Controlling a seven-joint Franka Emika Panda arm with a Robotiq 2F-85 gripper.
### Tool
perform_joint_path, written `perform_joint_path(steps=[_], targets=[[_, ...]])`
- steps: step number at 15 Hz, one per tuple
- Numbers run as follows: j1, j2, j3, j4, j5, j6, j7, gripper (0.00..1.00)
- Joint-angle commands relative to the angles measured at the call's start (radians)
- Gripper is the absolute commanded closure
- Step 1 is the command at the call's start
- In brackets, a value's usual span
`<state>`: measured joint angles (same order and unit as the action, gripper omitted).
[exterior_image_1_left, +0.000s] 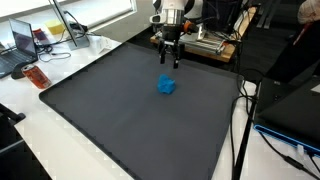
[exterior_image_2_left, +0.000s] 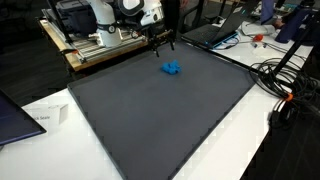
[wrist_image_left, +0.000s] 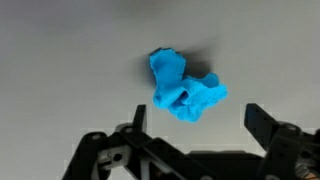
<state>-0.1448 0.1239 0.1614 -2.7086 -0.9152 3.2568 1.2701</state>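
Note:
A crumpled bright blue cloth (wrist_image_left: 184, 87) lies on the dark grey mat (exterior_image_1_left: 130, 110); it shows in both exterior views as a small blue lump (exterior_image_1_left: 166, 86) (exterior_image_2_left: 172, 68). My gripper (wrist_image_left: 195, 118) hangs above the mat just behind the cloth, fingers pointing down, jaws open wide with nothing between them. In the wrist view the two black fingertips (wrist_image_left: 256, 118) stand on either side below the cloth, not touching it. In the exterior views the gripper (exterior_image_1_left: 169, 62) (exterior_image_2_left: 162, 44) sits near the mat's far edge.
A laptop (exterior_image_1_left: 20, 45), cables and a small red object (exterior_image_1_left: 36, 77) lie on the white table beside the mat. Behind the mat stands a wooden rack with metal equipment (exterior_image_2_left: 95, 42). Cables and a black laptop with a blue edge (exterior_image_1_left: 295, 110) lie past another edge.

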Motion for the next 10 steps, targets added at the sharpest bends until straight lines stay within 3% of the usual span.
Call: perform_joint_path(steps=[1,3,4,8,10], targets=[[0.088,-0.013,-0.012,-0.027,0.278,-0.048,-0.073,0.0],[0.122,-0.014,0.0,-0.034,0.441,-0.041,-0.125,0.0],[0.041,-0.011,0.078,-0.021,0.389,-0.051,-0.046,0.0],[-0.054,0.004,0.211,-0.013,0.491,-0.06,-0.02,0.0],[-0.084,-0.035,0.236,-0.013,0.519,-0.089,0.0,0.0]])
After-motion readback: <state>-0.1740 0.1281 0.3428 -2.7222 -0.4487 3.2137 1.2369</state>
